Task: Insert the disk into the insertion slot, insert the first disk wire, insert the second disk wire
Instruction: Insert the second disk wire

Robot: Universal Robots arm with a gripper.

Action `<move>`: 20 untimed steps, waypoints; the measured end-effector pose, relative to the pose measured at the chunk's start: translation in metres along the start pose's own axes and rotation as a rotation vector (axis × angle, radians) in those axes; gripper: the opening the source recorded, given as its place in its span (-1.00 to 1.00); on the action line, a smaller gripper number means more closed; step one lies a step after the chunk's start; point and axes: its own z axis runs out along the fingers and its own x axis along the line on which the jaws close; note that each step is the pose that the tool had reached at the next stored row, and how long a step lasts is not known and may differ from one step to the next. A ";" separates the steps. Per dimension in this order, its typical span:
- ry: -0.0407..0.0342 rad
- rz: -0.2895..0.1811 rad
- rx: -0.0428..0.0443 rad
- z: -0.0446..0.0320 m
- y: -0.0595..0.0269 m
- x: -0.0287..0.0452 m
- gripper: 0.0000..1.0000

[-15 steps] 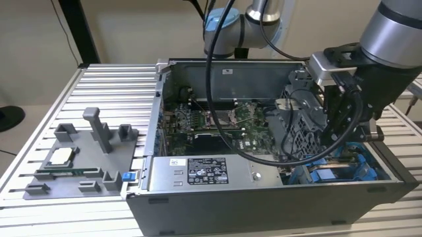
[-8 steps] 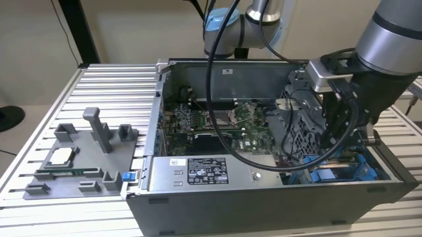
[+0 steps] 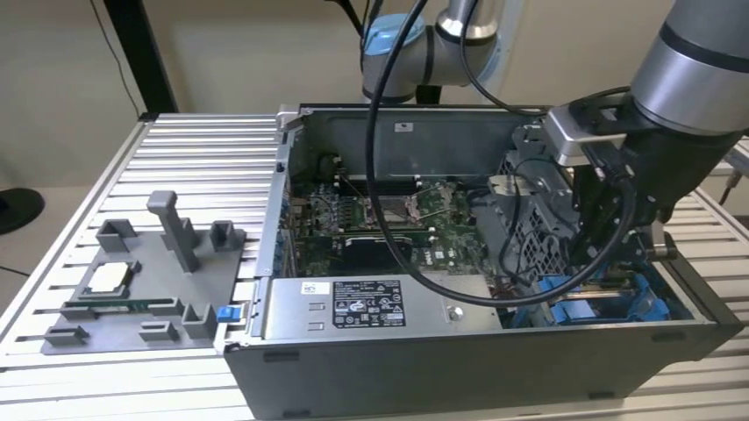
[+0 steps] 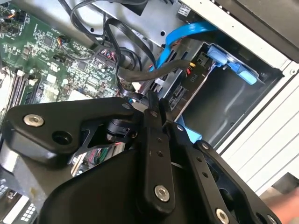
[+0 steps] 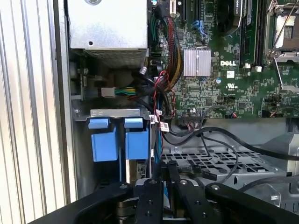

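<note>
The gripper [image 4: 155, 100] has its jaws drawn together; whether a thin plug sits between them I cannot tell. Just beyond the tips, the disk [image 4: 176, 97] appears seated in the insertion slot [image 4: 224, 107], its connector end facing them. A black wire [image 4: 154, 72] loops across just above the tips and could snag or go in skewed, bending the contacts. Beyond it runs a blue data cable [image 4: 187, 37]. Farthest off, the power-supply box [image 3: 368, 303] carries a printed label.
</note>
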 end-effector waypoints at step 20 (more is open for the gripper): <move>0.0012 0.000 0.0003 -0.0008 -0.0019 0.0016 -1.00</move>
